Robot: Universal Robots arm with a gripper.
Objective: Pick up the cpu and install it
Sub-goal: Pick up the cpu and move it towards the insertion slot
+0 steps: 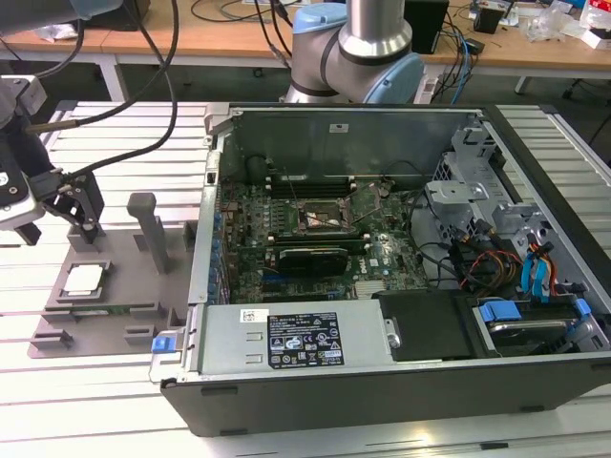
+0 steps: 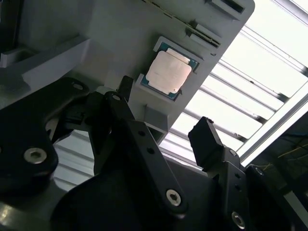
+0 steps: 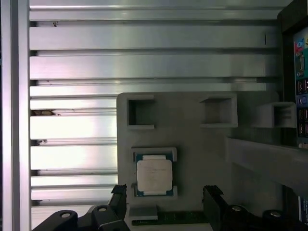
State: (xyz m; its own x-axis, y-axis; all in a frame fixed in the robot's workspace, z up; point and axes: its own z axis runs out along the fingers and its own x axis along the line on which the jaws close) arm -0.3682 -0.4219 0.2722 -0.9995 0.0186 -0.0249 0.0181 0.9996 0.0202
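The cpu [image 1: 84, 279] is a small square chip with a pale metal top. It lies flat in a pocket of the grey fixture plate [image 1: 129, 272], at the exterior view's left, outside the computer case. My gripper [image 1: 84, 227] hangs just above that plate, a little behind the chip, open with nothing between its fingers. In both wrist views the cpu [image 2: 169, 72] [image 3: 153, 175] sits ahead of the gripper [image 2: 166, 108] [image 3: 166, 192], roughly centred between the two black fingers and untouched. The black socket frame [image 1: 325, 218] lies on the motherboard inside the case.
The open computer case [image 1: 382, 382] stands at the exterior view's right of the plate. A grey upright post [image 1: 143, 218] rises from the plate near the gripper. A thin green memory stick [image 1: 105, 309] lies in a slot beside the chip. Ribbed metal table [image 3: 144, 48] surrounds the plate.
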